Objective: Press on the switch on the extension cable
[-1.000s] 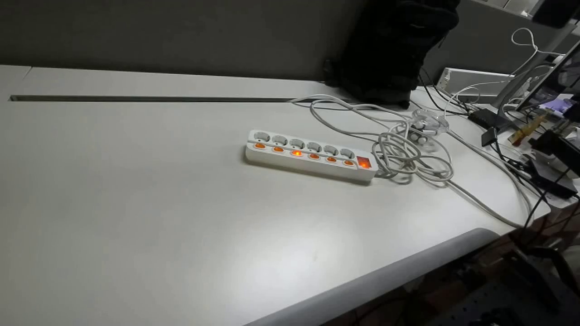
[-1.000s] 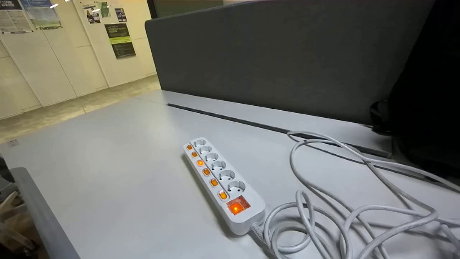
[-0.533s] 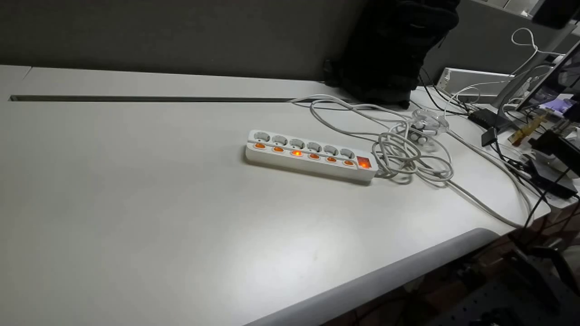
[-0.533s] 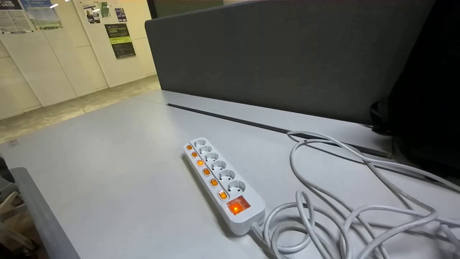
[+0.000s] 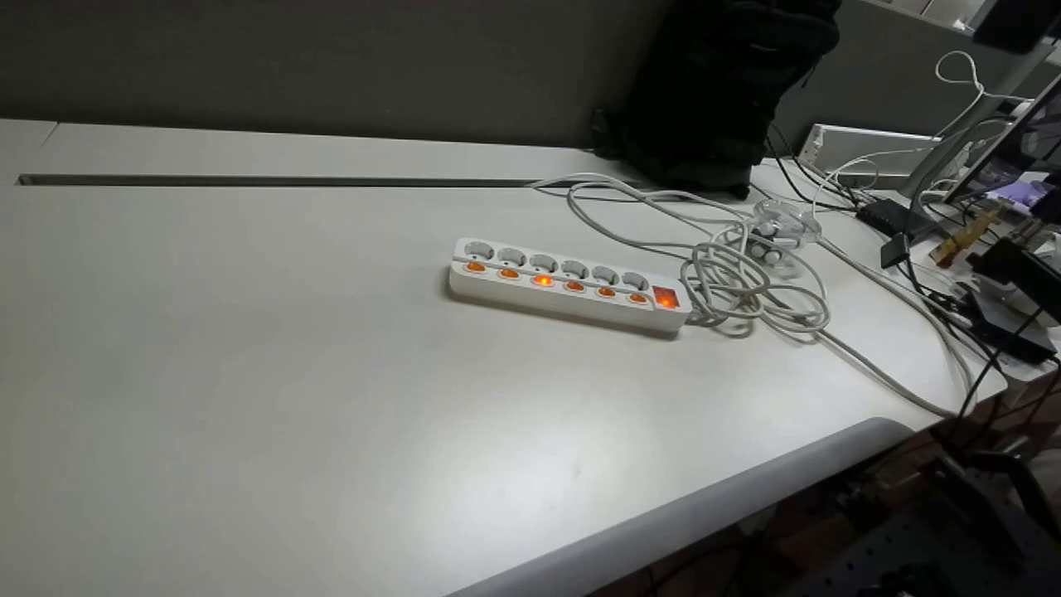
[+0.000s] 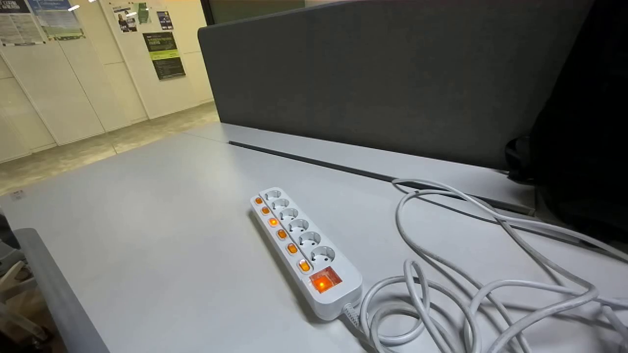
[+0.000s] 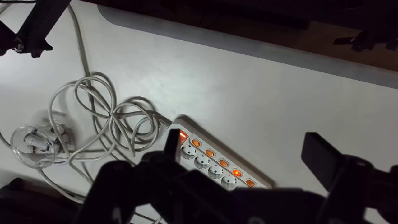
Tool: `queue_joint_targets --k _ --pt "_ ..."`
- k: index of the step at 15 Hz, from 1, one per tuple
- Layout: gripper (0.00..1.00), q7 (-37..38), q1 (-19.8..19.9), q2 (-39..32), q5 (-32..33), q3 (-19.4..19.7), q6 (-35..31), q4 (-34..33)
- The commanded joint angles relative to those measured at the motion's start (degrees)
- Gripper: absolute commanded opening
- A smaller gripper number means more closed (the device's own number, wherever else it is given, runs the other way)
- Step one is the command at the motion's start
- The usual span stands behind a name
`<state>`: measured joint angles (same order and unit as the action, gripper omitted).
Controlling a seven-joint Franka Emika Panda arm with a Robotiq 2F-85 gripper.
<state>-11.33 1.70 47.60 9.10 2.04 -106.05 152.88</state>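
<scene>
The extension cable is a white power strip lying flat on the desk, in both exterior views (image 5: 564, 308) (image 6: 349, 280) and in the wrist view (image 7: 202, 145). Its large red switch (image 5: 666, 298) glows at the cord end; it also shows in an exterior view (image 6: 325, 280) and partly in the wrist view (image 7: 183, 137). One small orange button (image 6: 273, 222) is lit; the others look unlit. My gripper (image 7: 244, 135) is open and empty, seen only in the wrist view above the strip. Its left finger covers part of the red switch; the strip's far end is hidden. No contact is visible.
A tangled pale cord (image 5: 729, 286) lies beside the strip's switch end, with a clear plastic cup (image 7: 34, 147) among its loops. A black backpack (image 5: 713, 91) stands against the dark divider (image 6: 373, 78). The rounded grey desk edge (image 5: 704, 506) borders the front.
</scene>
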Motion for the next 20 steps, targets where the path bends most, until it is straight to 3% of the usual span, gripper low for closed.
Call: queue_joint_targets --k 1,11,14,20 --pt "1.0 0.46 -0.76 -0.02 0.44 0.59 0.21 -0.13" --pt "1.0 1.59 0.47 -4.11 1.51 0.56 -4.9 0.21" --pt "1.0 5.87 1.48 -7.07 2.2 -0.64 -14.29 1.44" --pt "1.0 18.61 5.93 -22.13 4.89 -5.36 -40.53 3.55"
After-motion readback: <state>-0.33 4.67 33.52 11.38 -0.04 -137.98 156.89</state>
